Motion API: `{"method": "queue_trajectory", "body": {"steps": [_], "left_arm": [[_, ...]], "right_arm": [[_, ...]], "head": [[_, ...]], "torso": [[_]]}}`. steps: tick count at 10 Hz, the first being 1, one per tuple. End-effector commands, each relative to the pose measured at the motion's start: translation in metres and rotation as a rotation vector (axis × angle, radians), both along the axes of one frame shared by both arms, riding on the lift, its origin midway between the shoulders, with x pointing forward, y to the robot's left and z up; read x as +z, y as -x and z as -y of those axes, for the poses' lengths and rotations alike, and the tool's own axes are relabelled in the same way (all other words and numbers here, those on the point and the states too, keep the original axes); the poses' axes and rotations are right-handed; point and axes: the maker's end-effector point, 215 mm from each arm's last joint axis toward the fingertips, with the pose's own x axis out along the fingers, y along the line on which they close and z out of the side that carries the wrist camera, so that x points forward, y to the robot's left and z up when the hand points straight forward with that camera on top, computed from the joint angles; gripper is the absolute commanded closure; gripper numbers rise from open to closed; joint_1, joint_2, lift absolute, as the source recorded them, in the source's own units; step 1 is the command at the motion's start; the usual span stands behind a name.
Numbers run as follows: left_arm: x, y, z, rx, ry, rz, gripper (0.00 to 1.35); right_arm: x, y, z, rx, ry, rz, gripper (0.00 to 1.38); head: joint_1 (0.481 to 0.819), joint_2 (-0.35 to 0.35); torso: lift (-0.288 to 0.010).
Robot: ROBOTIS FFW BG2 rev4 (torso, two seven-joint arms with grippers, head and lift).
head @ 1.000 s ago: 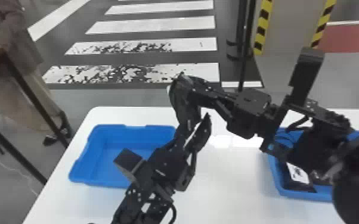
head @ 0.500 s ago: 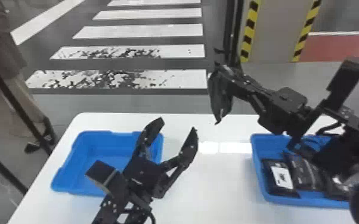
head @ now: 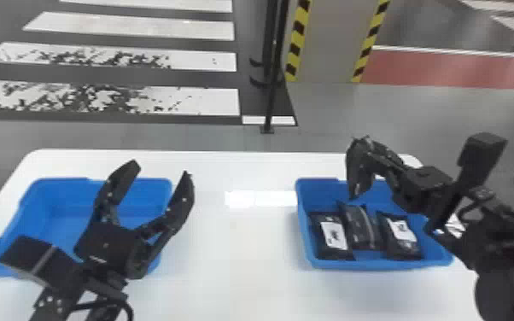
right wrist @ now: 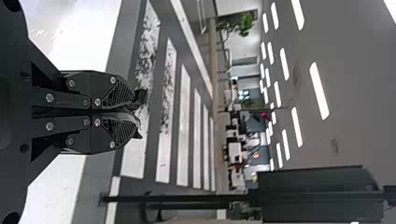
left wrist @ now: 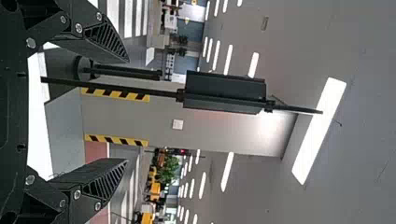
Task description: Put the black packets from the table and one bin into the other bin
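— What is the right gripper (right wrist: 133, 110) holding?

— Its fingers are pinched together on a black packet (head: 357, 179), hanging by one end at the far side of the right bin (head: 354, 264), where three more packets (head: 360, 228) lie; the left gripper (head: 162, 169) stands open over the left bin (head: 62, 192)

— How will the packet handle?

— Likely light and limp, with a slick skin. Whether anything fragile is inside, nobody can tell by looking

— Is that hold a good one?

— Good enough for a short drop, though the loose end could swing or catch the rim. A flat pinch nearer the middle would steady it; hard squeezing seems needless
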Motion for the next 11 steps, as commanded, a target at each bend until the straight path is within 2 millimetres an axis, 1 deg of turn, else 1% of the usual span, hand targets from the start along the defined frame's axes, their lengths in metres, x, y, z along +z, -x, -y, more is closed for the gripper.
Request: {"method": "queue_trajectory", "body": {"steps": [1,2,3,4,5,6,7,8,9,10,11], "left_arm": [[0.002,0.0,-0.002,0.006,0.002,0.006,0.3],[0.001,-0.001,-0.007,0.016,0.0,0.005,0.3],[0.002,-0.001,-0.013,0.027,0.0,0.008,0.3],[0.002,-0.002,-0.016,0.033,0.006,0.008,0.3],[-0.002,-0.001,-0.017,0.033,0.025,-0.011,0.3],[-0.004,0.0,-0.019,0.044,0.038,-0.022,0.28],[-0.004,0.005,-0.026,0.073,0.044,-0.041,0.23],[-0.001,0.014,-0.042,0.122,0.035,-0.055,0.14],[0.004,0.029,-0.064,0.202,0.031,-0.056,0.09],[0.0,0.044,-0.081,0.265,0.038,-0.084,0.09],[-0.005,0.058,-0.1,0.322,0.022,-0.11,0.09]], "right_arm": [[-0.062,0.001,0.035,-0.062,0.028,-0.13,0.89],[-0.092,0.003,0.044,-0.066,0.023,-0.182,0.44],[-0.096,0.008,0.042,-0.048,0.022,-0.178,0.09],[-0.085,0.015,0.036,-0.028,0.023,-0.117,0.04],[-0.062,0.031,0.025,-0.011,0.0,-0.007,0.07],[-0.044,0.053,0.017,-0.014,-0.03,0.066,0.08],[-0.035,0.075,0.011,-0.02,-0.039,0.102,0.08],[-0.028,0.093,-0.011,0.0,-0.084,0.131,0.08],[-0.017,0.11,-0.023,-0.005,-0.092,0.156,0.08],[-0.013,0.123,-0.023,-0.025,-0.094,0.164,0.09],[-0.01,0.132,-0.023,-0.04,-0.093,0.161,0.09]], "head": [[0.695,-0.15],[0.695,-0.183],[0.695,-0.2],[0.695,-0.202],[0.695,-0.199],[0.695,-0.191],[0.695,-0.18],[0.695,-0.172],[0.695,-0.152],[0.695,-0.107],[0.695,-0.09]], "torso": [[-0.11],[-0.11],[-0.11],[-0.11],[-0.11],[-0.11],[-0.11],[-0.11],[-0.11],[-0.11],[-0.11]]}}
